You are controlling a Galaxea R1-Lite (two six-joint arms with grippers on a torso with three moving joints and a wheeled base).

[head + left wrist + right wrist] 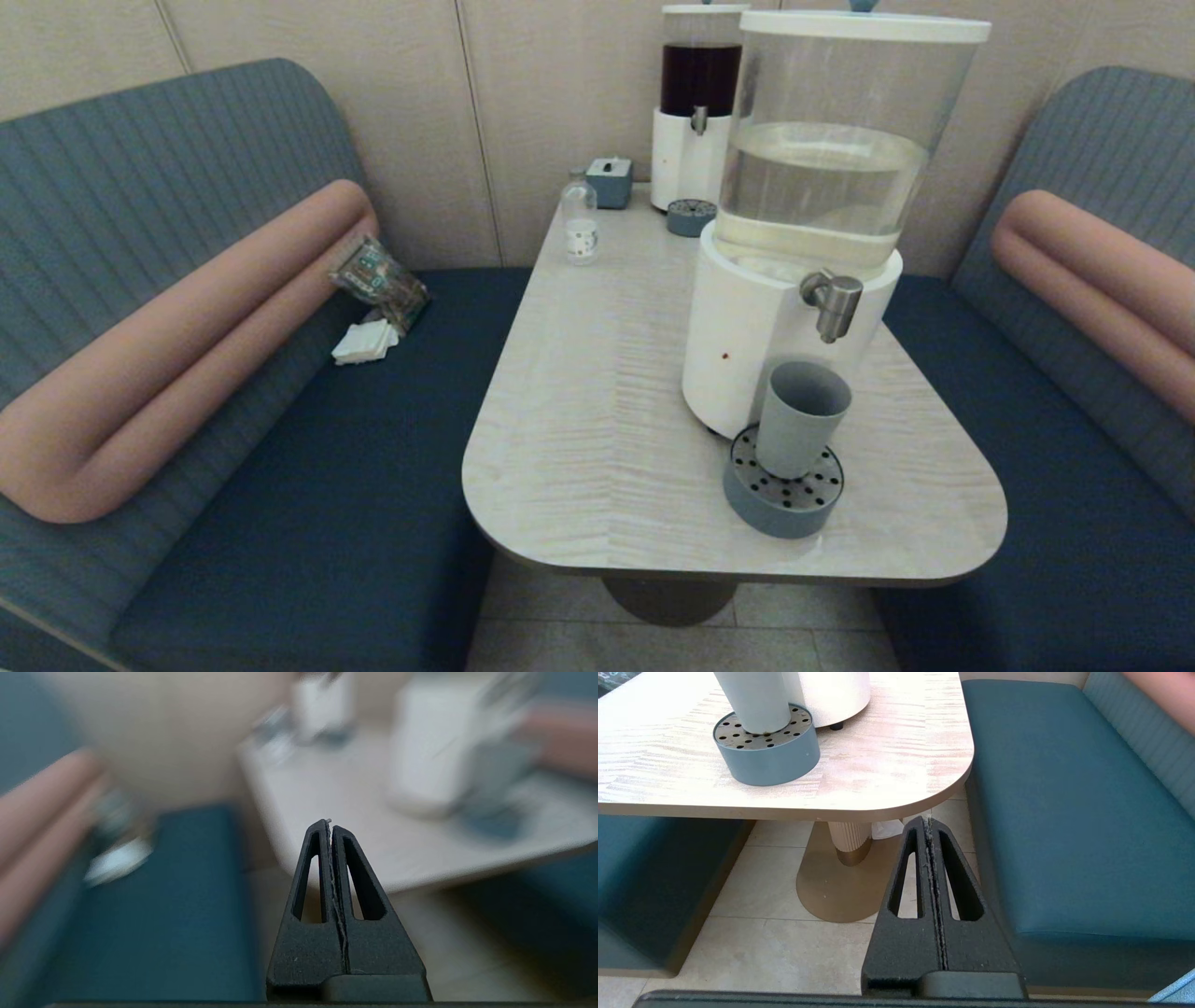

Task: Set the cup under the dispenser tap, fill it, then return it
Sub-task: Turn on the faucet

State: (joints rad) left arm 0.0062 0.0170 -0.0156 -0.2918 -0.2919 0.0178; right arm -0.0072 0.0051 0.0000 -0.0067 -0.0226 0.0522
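Cup (801,418): upright on drip tray (782,499), below dispenser tap (831,301).
Left gripper (331,826): jaws closed, empty.
Right gripper (928,822): jaws closed, empty.

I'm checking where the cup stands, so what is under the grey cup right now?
The cup stands on a round blue drip tray with a perforated top, below the dispenser tap. The holes directly beneath the cup are covered.
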